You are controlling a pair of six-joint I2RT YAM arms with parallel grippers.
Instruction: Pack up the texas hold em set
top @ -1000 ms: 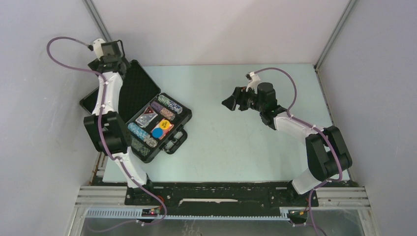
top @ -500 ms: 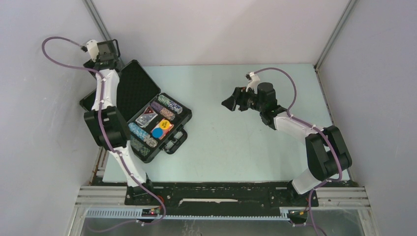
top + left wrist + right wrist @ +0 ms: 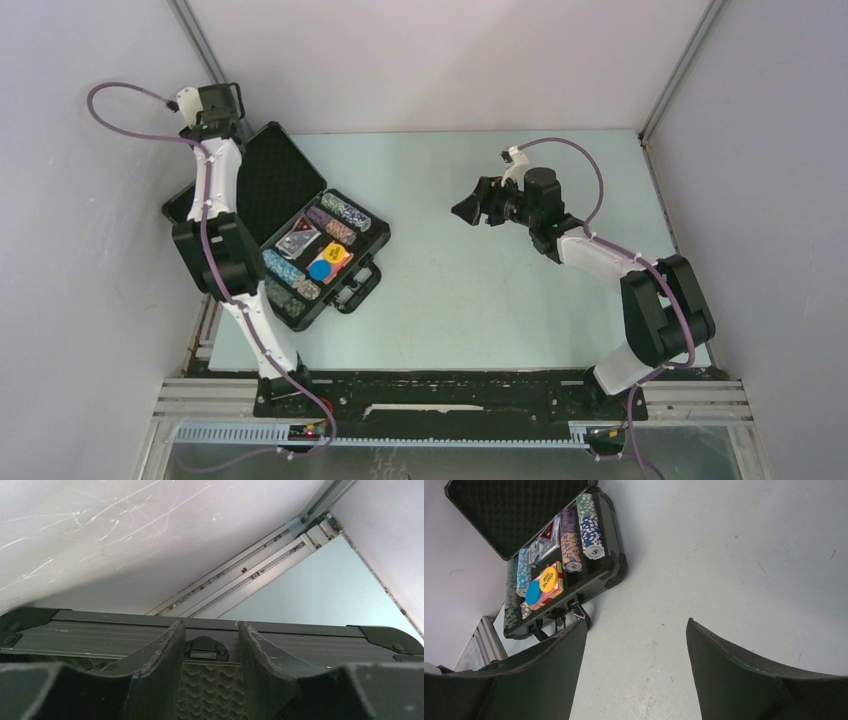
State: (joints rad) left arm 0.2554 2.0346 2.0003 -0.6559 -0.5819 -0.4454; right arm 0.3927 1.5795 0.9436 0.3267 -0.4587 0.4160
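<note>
Black briefcase (image 3: pixel 378 240) lying open, foam lid (image 3: pixel 285 180) tilted back, chip rows (image 3: pixel 588 525) inside

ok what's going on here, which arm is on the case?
Packing the poker set. The briefcase lies open with chip rows in its tray. The left claw is at the far rim of the lid, a latch showing between its fingers, grip unclear. The right claw hovers open over the table, holding nothing. Lid not yet shut.
</note>
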